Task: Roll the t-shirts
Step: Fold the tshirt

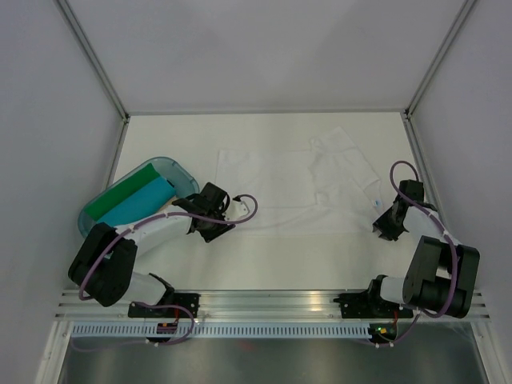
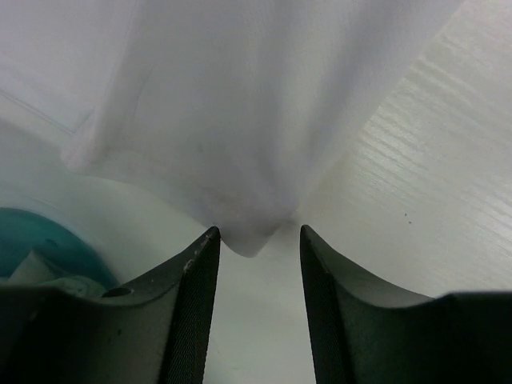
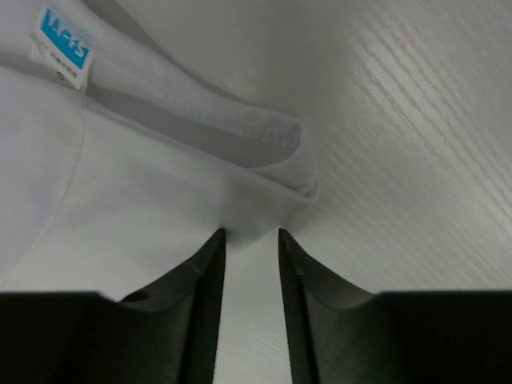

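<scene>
A white t-shirt [image 1: 296,184] lies spread flat across the middle of the table, its small blue neck label [image 1: 376,202] at the right end. My left gripper [image 1: 218,218] is open at the shirt's near left corner. In the left wrist view that cloth corner [image 2: 248,236] sits just at the tips of my left gripper [image 2: 256,232]. My right gripper [image 1: 384,230] is open at the near right corner. In the right wrist view my right gripper [image 3: 252,234] has the folded collar edge [image 3: 264,216] at its tips, with the label [image 3: 64,38] beyond.
A translucent teal tub [image 1: 172,162] stands at the left and holds a green roll [image 1: 120,196] and a light blue roll [image 1: 146,200]. It also shows in the left wrist view [image 2: 32,240]. Frame posts and white walls bound the table.
</scene>
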Controlling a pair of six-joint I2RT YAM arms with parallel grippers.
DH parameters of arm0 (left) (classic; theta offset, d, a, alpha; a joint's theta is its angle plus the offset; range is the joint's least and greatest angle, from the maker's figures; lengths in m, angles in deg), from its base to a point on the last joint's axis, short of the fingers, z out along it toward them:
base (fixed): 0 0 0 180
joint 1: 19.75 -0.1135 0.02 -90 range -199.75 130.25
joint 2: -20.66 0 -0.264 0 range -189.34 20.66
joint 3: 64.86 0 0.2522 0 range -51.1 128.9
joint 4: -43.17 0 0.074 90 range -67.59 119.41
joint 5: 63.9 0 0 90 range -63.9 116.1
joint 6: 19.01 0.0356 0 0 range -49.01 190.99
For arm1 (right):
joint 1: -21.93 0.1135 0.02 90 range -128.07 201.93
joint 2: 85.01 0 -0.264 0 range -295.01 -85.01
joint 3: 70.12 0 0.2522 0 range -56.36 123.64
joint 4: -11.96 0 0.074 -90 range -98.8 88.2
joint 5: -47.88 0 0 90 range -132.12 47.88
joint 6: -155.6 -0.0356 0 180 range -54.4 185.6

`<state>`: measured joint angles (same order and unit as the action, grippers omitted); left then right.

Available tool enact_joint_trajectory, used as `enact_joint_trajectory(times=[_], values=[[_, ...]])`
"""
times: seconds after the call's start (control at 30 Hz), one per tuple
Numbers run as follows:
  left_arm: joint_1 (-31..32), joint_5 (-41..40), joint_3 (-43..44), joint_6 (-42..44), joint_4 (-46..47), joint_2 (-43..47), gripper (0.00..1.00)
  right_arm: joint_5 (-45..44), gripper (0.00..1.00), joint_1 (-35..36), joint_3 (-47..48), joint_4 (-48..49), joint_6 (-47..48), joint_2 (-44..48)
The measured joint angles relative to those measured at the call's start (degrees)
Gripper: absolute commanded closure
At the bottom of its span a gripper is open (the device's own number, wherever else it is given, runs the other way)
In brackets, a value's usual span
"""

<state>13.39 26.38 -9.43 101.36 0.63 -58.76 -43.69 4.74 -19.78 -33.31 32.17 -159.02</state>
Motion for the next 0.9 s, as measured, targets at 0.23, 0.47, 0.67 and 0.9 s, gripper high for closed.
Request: enact_joint_trajectory(times=[0.23,0.47,0.67,0.9], values=[[0.0,0.44,-2.14,0.7,3.48,-1.55,0.97,1.66,1.0,-1.42,-1.84,4.17,-0.9,-1.25],[0.0,1.95,-3.06,1.22,5.31,-0.74,0.98,3.69,1.0,-4.72,-2.47,2.84,-0.48,2.23],[0.0,5.64,-4.61,2.95,1.01,4.76,0.98,5.16,1.0,-5.95,-2.56,-2.25,-0.22,11.72],[0.0,9.88,-4.74,5.49,-7.32,9.64,0.98,6.71,1.0,-5.97,-1.38,-8.55,-1.38,18.99]])
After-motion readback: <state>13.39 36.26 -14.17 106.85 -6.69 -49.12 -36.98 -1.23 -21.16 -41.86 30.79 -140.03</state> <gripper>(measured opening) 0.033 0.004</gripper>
